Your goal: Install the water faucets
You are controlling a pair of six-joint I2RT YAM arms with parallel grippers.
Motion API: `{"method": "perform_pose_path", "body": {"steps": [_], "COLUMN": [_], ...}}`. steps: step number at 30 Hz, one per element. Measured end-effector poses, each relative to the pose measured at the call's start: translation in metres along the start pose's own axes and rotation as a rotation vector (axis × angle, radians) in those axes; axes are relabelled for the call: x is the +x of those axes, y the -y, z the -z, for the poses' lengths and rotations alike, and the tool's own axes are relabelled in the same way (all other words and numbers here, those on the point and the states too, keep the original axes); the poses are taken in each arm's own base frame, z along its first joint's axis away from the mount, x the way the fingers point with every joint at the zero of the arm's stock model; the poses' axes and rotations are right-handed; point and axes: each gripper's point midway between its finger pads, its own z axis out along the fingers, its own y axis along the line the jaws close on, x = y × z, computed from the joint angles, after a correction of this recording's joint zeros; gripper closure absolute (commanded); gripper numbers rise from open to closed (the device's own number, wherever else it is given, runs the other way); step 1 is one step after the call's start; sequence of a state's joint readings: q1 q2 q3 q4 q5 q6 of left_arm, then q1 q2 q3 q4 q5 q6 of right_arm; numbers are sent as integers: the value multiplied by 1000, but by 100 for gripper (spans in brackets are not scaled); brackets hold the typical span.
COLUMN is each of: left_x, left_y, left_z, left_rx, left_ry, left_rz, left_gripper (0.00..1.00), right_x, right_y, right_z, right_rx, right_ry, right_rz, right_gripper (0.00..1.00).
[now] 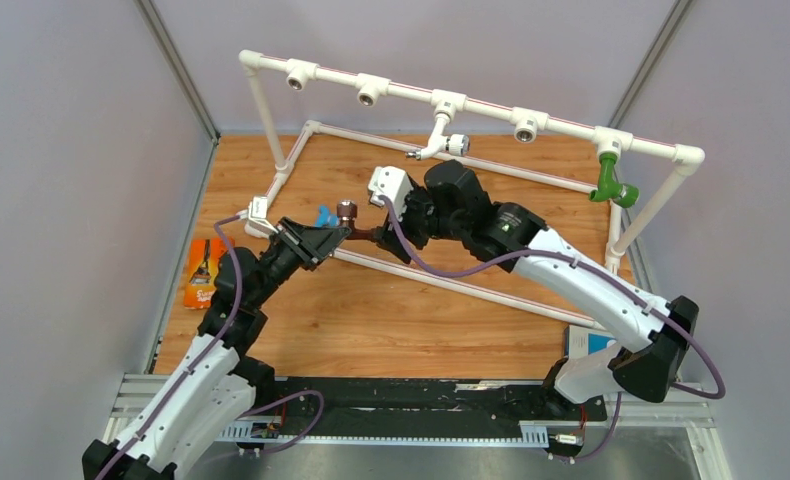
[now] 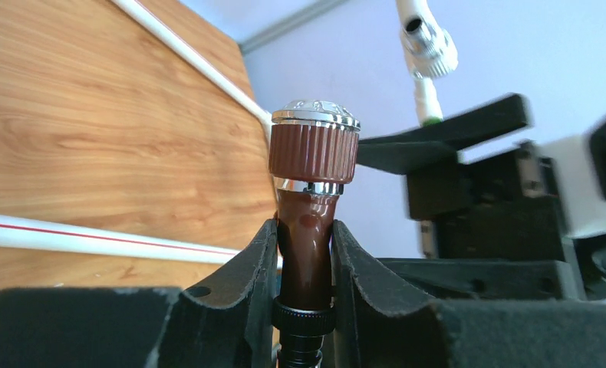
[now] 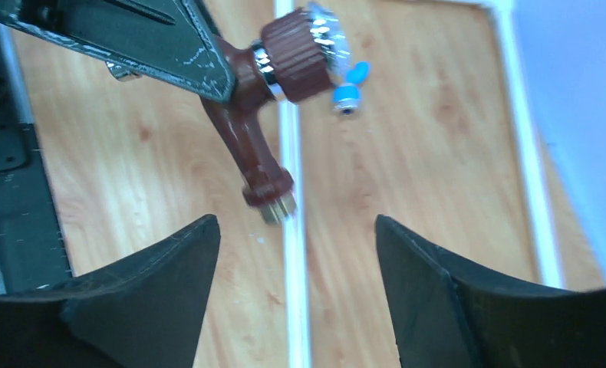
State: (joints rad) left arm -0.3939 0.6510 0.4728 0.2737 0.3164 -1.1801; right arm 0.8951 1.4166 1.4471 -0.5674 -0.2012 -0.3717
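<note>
surface [image 1: 391, 325]: light wood | white pipe frame [image 1: 471, 288]: base rails resting on it | light blue faucet [image 1: 324, 215]: lying beside left rail | orange packet [image 1: 203, 272]: left edge | blue-white box [image 1: 586, 343]: right near corner

Bright, even light with soft shadows on the table [image 1: 391, 320]. Chrome on the dark brown faucet [image 2: 313, 153] glints with glare; the right wrist view is slightly blurred.

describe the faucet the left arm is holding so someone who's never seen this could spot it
Find the white pipe frame on the wooden table. Over its near bottom rail, the left gripper is clamped on the brown faucet. It is the only dark brown one, with a ribbed knob and chrome cap; the white faucet and green faucet hang from the top rail.
</note>
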Motion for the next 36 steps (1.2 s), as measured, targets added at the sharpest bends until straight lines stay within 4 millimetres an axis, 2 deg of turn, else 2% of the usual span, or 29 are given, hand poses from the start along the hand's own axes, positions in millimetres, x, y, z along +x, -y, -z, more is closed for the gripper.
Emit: {"method": "perform_pose_path", "body": {"steps": [1,5,7,9,11,12,15,17,19,23,27,31,34,36], "left_x": [-3,-32,-48,-64,-78,-89,-109,-121,-132,-150,-165,-180,-195,-206], "left_y": [-4,-29,-42,-50,-51,-49,-38,-30,-25,-21,-19,-17,-14,-12], "left_z": [1,3,4,6,7,7,6,3,-2,-15,-24,-29,-31,-33], "left_rx": [-20,-128,-181,-220,-237,-243,-229,-215,-202,-185,-177,-166,-163,-159], "left_ry": [17,126,181,230,272,302,352,380,405,434,468,520,576,614], "left_rz": [4,43,72,98,113,117,122,128,139,168,198,227,244,255], "left_gripper": [100,100,100,100,100,100,100,100,100,100,100,100,100,100], "right_x": [-3,-42,-62,-72,-73,-69,-52,-38,-28,-11,-1,7,13,18], "right_y": [2,33,54,82,110,128,166,187,200,225,246,251,255,259], "right_z": [2,37,62,91,121,140,184,208,221,220,193,163,147,139], "right_rx": [9,130,219,332,438,505,648,720,754,754,684,588,541,527], "right_ry": [5,54,87,105,105,98,58,20,-11,-77,-116,-121,-125,-136], "right_rz": [6,69,96,112,113,108,100,101,114,153,187,209,216,213], "right_gripper": [18,16,16,15,14,14,13,13,16,19,21,26,40,57]}}
